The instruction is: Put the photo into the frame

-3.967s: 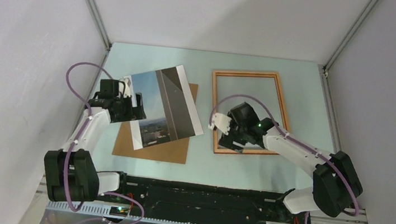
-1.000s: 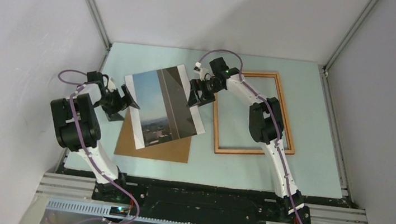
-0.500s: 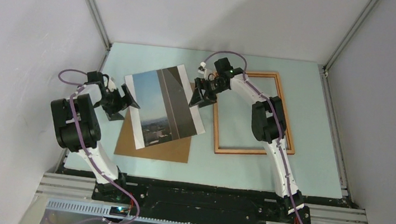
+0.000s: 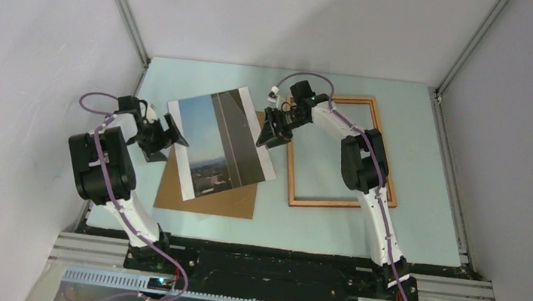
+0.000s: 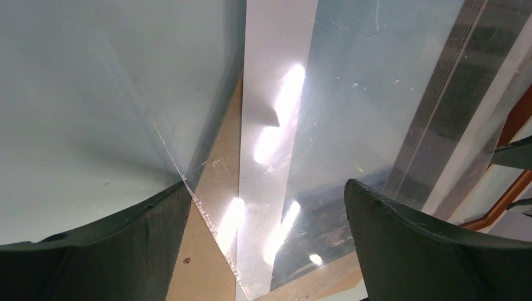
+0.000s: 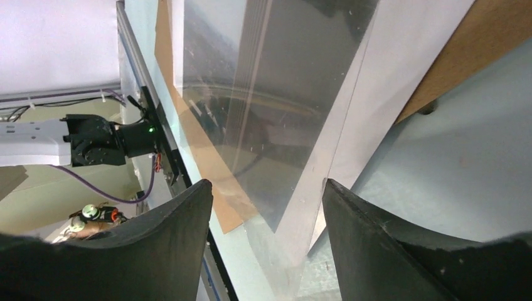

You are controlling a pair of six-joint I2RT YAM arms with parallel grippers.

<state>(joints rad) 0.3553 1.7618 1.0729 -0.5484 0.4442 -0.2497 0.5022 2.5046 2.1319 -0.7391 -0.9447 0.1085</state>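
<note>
photo (image 4: 219, 141) atop backing board (image 4: 204, 202), frame (image 4: 326, 202) just right; l end effector (image 4: 173, 144), r end effector (image 4: 265, 137) released

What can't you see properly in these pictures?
Backing board: top view, mostly hidden under the photo.
Frame: top view, the right arm covers parts of it; left wrist view cuts it off.
Left gripper and right gripper: whether either touches the photo; too small from above, unclear in wrist views.
</note>
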